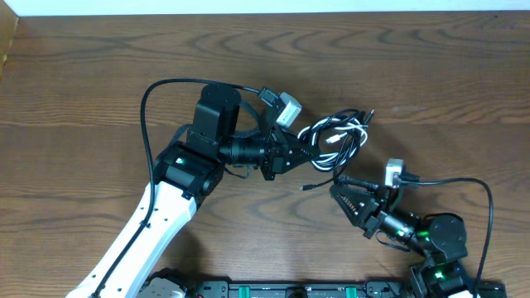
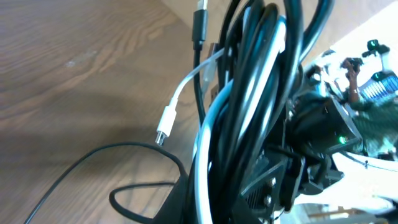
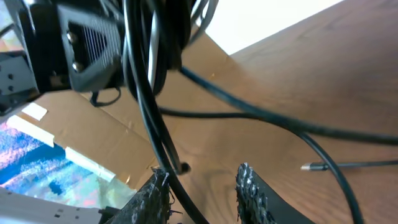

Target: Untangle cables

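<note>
The cables (image 1: 335, 132) form one knotted bundle of black and white cords just right of the table's middle. My left gripper (image 1: 300, 154) is shut on the bundle's left side. In the left wrist view the bundle (image 2: 249, 93) fills the middle-right of the frame, and a white plug (image 2: 163, 127) hangs out to the left. My right gripper (image 1: 341, 192) sits just below the bundle, pointing up-left. Its jaws (image 3: 202, 177) stand apart, and a black cord (image 3: 163, 149) runs down between them against the left finger. A loose black plug (image 3: 314, 166) hangs from the bundle.
The wooden table (image 1: 431, 74) stretches on all sides of the bundle. The left arm's thick black cable (image 1: 149, 108) arcs over the table's left half. A dark base rail (image 1: 281, 290) runs along the front edge. Cardboard (image 3: 93, 130) shows beyond the table in the right wrist view.
</note>
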Robot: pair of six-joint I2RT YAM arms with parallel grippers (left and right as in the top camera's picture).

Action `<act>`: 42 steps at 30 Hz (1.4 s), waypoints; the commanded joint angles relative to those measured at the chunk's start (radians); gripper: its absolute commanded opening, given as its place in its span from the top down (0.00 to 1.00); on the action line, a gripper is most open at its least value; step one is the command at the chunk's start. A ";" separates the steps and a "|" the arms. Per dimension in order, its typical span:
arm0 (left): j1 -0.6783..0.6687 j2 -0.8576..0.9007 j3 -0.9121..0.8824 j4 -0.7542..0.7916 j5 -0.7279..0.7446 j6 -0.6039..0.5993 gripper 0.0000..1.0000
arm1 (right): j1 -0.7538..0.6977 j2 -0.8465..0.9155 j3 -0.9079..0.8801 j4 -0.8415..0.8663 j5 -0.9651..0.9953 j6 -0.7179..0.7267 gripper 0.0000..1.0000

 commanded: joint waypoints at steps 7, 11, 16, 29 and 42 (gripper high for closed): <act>-0.001 0.005 0.021 0.024 -0.134 -0.152 0.92 | 0.127 0.076 0.005 0.035 0.102 0.005 0.68; -0.001 0.005 0.021 0.026 -0.190 -0.198 0.92 | 0.167 0.107 0.005 0.092 0.102 0.005 0.81; -0.001 0.005 0.021 0.043 -0.288 -0.315 0.92 | 0.202 0.153 0.005 0.099 0.101 0.005 0.99; -0.078 0.008 0.021 0.079 -0.513 -0.507 0.92 | 0.283 0.275 0.005 0.333 0.134 0.094 0.99; -0.203 0.011 0.021 0.032 -0.758 -0.406 0.92 | 0.298 0.356 0.005 0.571 0.155 0.221 0.99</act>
